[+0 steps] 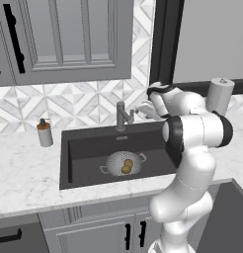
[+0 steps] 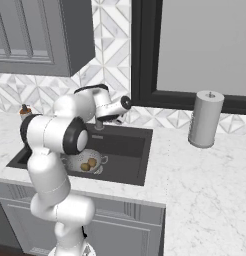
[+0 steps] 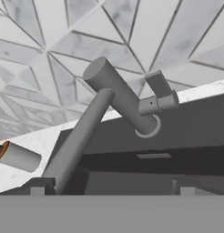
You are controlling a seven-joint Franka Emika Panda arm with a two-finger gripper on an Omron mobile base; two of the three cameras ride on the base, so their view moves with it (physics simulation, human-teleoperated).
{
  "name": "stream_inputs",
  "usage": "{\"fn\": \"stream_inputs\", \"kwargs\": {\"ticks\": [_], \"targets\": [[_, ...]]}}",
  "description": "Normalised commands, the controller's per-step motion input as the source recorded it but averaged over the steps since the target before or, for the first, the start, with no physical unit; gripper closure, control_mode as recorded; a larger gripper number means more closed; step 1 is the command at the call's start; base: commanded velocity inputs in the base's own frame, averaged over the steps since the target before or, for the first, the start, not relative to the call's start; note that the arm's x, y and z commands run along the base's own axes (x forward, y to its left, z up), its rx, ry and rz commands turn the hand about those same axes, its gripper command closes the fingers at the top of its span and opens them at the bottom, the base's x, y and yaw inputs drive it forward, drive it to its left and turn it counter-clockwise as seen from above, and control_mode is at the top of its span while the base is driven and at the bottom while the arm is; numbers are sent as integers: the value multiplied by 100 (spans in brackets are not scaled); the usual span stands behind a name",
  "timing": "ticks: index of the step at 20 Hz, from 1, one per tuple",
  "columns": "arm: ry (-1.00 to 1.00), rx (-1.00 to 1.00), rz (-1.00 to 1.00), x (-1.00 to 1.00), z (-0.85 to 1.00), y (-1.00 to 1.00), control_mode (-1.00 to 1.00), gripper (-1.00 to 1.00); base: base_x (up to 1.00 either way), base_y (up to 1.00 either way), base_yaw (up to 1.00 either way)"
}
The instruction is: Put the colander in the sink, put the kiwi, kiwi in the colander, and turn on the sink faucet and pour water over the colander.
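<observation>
Jaws (image 3: 109, 191) spread wide, holding nothing. The sink faucet (image 3: 120, 107) stands directly ahead of them, its side lever (image 3: 159, 93) offset to one side; approach the lever.

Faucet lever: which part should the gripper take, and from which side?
Take the short grey side lever at its flat free end. It sticks out sideways from the grey metal faucet's upright post, away from the angular spout, so nothing crowds it. Come from the front, over the dark-grey sink, jaws either side of the paddle. The open gripper already faces it, but is not yet lined up.
</observation>
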Motion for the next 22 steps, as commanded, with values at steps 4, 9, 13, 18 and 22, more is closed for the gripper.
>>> {"fn": "stream_inputs", "kwargs": {"ticks": [4,9,13,18,22], "targets": [[0,0,-2,27,-10,0,-100,-100,0,0,0],[0,0,-3,30,-18,0,-100,-100,0,0,0],[0,0,-2,29,-17,0,-100,-100,0,0,0],[0,0,-1,29,-12,0,-100,-100,0,0,0],[0,0,-1,28,-14,1,-100,-100,0,0,0]]}}
